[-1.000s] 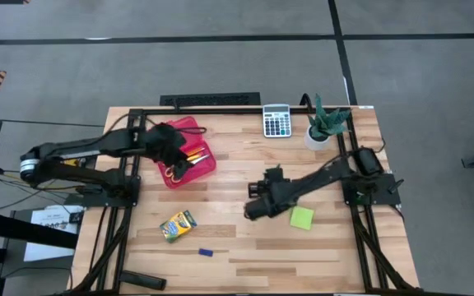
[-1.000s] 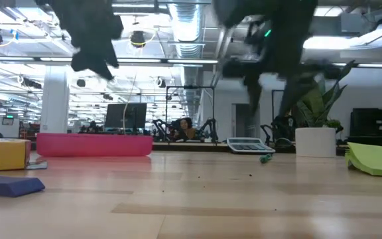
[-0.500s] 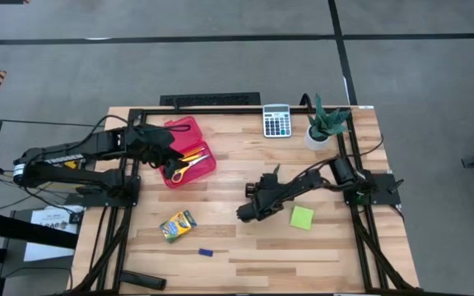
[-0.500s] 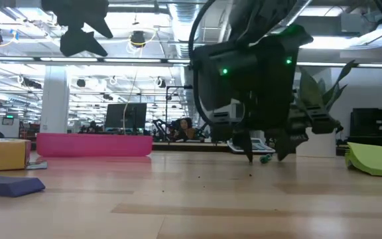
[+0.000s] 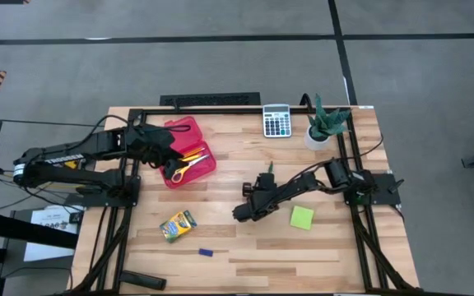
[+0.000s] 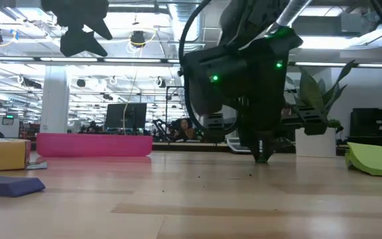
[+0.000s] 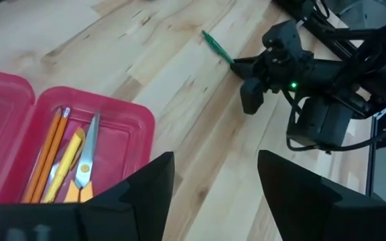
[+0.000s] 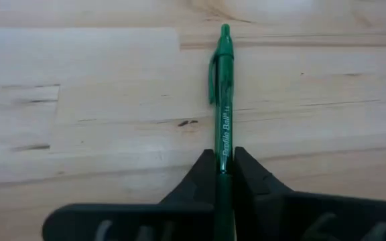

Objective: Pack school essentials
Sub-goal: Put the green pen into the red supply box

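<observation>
The green pen (image 8: 224,94) lies flat on the table (image 5: 319,255) near its middle, pinched near the middle of its length between my right gripper (image 8: 224,161) fingers (closed tight on it). My left gripper (image 7: 210,181) hovers half-open over the red case (image 7: 122,127) at far left, holding nothing; pencils (image 7: 49,157) and scissors (image 7: 86,167) inside.

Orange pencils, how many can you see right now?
2, lying side by side in the red case, next to the yellow-handled scissors: one pencil and a second beside it. More could be hidden behind the left gripper's fingers.
</observation>
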Action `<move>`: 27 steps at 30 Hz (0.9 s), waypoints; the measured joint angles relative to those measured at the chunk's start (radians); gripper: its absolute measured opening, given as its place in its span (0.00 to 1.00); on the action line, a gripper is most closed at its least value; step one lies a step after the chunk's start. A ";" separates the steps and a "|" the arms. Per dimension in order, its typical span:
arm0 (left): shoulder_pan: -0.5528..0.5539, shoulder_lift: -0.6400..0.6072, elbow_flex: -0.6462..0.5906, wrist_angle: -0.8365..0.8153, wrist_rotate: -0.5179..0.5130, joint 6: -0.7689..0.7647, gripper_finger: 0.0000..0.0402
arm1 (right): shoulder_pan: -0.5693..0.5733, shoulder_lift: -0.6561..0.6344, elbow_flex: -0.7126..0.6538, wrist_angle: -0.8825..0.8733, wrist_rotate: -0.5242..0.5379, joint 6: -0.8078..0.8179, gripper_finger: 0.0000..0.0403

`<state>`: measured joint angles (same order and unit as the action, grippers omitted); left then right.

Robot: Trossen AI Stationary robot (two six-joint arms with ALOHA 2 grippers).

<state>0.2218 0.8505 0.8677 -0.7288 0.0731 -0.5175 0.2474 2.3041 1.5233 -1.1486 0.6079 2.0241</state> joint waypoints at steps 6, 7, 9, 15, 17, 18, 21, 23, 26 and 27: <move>0.000 0.000 0.000 0.002 0.051 -0.001 0.52 | 0.018 -0.019 0.124 -0.077 -0.054 -0.117 0.04; 0.000 0.000 0.000 0.004 0.057 -0.001 0.52 | 0.025 -0.038 0.137 -0.072 -0.058 -0.117 0.04; -0.001 0.000 0.000 0.013 0.062 -0.001 0.52 | 0.045 -0.083 0.145 -0.092 -0.030 -0.118 0.04; -0.031 -0.013 -0.015 0.126 0.082 -0.033 0.52 | 0.100 -0.221 0.140 -0.090 0.130 -0.061 0.03; -0.048 -0.019 -0.048 0.244 0.136 -0.064 0.52 | 0.135 -0.274 0.141 -0.064 0.214 -0.060 0.03; -0.054 -0.022 -0.068 0.311 0.158 -0.085 0.52 | 0.153 -0.297 0.141 -0.053 0.258 -0.059 0.03; -0.074 -0.029 -0.134 0.511 0.186 -0.156 0.52 | 0.199 -0.366 0.142 -0.029 0.403 -0.059 0.03; -0.087 -0.031 -0.187 0.644 0.184 -0.207 0.52 | 0.222 -0.404 0.142 -0.005 0.504 -0.067 0.03; -0.109 -0.022 -0.261 0.878 0.183 -0.287 0.52 | 0.245 -0.443 0.142 0.041 0.587 -0.133 0.03; -0.117 -0.014 -0.283 0.955 0.177 -0.312 0.52 | 0.245 -0.452 0.142 0.068 0.598 -0.167 0.03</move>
<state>0.1049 0.8367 0.5851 0.2261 0.2505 -0.8299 0.4928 1.8526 1.6653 -1.0809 1.2058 1.8568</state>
